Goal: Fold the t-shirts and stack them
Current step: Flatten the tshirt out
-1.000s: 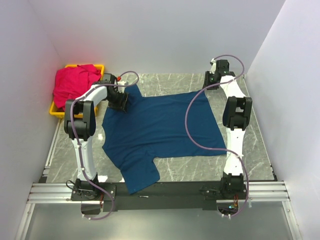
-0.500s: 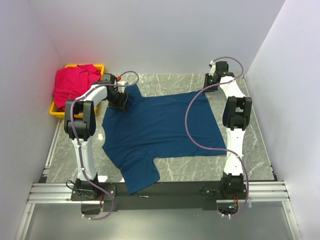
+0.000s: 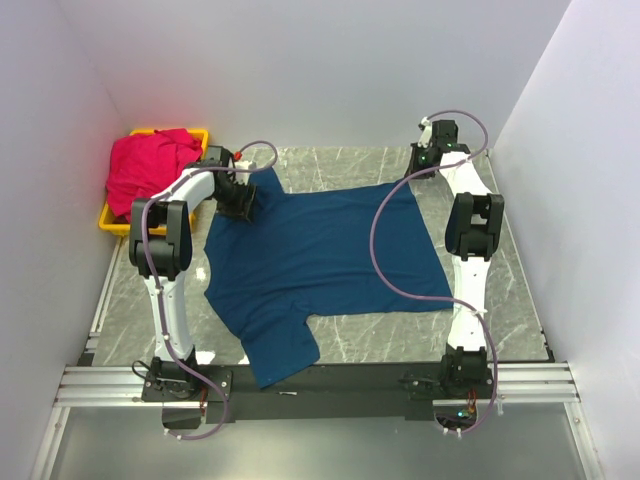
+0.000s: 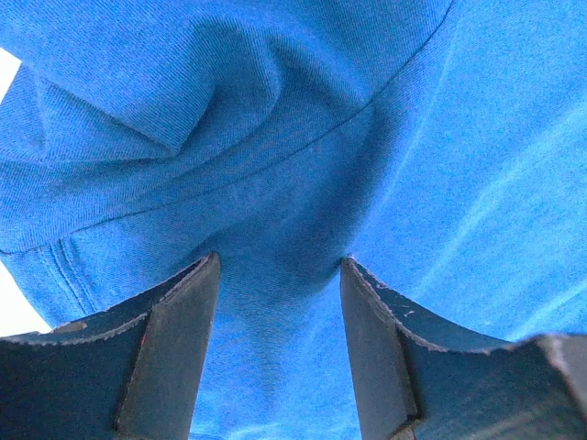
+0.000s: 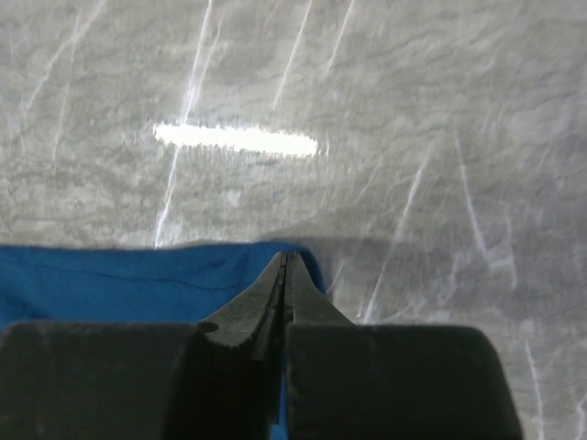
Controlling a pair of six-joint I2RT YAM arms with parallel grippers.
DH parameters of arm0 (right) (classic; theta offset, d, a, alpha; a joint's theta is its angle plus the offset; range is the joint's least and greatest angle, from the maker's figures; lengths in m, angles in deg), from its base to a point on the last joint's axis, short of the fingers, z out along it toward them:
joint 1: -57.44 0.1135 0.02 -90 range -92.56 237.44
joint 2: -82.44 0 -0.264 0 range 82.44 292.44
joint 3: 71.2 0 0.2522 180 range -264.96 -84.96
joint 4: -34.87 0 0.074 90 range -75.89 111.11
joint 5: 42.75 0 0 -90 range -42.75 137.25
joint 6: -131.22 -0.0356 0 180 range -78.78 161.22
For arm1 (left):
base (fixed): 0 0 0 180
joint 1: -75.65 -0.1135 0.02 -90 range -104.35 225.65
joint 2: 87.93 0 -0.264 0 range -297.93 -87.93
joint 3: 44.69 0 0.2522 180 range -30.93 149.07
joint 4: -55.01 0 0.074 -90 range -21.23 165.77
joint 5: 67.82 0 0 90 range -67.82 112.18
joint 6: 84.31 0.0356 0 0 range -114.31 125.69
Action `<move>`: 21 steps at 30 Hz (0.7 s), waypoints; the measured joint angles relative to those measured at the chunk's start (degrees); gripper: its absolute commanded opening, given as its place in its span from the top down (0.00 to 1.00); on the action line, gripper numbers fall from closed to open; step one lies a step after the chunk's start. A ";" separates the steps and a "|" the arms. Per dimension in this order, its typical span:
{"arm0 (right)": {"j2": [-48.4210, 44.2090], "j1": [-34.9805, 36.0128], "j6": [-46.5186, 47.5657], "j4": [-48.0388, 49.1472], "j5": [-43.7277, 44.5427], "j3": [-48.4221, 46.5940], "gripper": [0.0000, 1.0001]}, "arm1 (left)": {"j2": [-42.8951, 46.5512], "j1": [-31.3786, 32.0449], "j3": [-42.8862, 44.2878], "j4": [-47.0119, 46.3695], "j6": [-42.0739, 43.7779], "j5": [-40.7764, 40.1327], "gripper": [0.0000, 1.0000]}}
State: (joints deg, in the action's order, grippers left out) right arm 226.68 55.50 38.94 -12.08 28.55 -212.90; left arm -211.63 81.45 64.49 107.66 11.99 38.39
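2 t-shirts: navy t-shirt (image 3: 320, 270) flat, fine knit; red-pink t-shirt (image 3: 150, 165) crumpled in 1 yellow bin (image 3: 112, 222) left of navy. Left gripper (image 4: 280, 261) jaws apart over navy folds; right gripper (image 5: 286, 261) jaws together at its corner.

From above the light is bright and even, and the arms (image 3: 165, 300) give only faint shadows on the table (image 3: 380, 338). At 10 o'clock the red shirt (image 3: 150, 165) throws a pink glow on the wall (image 3: 75, 140). In the left wrist view the blue shirt (image 4: 385, 137) looks vivid, with blown-out white at 9 o'clock. In the right wrist view a long glare sits at 11 o'clock; the near fingers (image 5: 246, 319) are dark and blurred.
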 measured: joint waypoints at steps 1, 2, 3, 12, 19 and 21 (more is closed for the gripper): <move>0.00 -0.09 -0.20 0.52 0.20 0.02 1.00 | -0.02 -0.07 0.07 0.02 0.00 0.00 0.38; 0.00 -0.15 -0.46 1.11 0.39 0.02 1.00 | -0.02 -0.11 0.09 0.00 0.00 0.00 0.39; 0.00 -0.20 -0.72 1.70 0.70 0.02 1.00 | -0.02 -0.15 0.09 0.00 0.00 0.00 0.39; 0.00 -0.63 -1.75 4.33 1.92 0.00 0.59 | -0.42 -0.85 0.59 -0.04 -0.04 0.02 0.39; -0.09 -0.63 -1.46 4.04 0.87 1.60 0.53 | -0.68 -0.96 1.05 0.11 -0.11 0.09 0.38; -0.09 -0.63 -1.44 3.54 -0.04 2.40 0.54 | -0.68 -0.96 1.05 0.11 -0.09 0.20 0.38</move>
State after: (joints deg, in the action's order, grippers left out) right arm 226.60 54.87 37.49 -8.54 28.50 -210.49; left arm -212.31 80.49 65.54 107.77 11.91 38.58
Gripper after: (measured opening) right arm 0.472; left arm 0.621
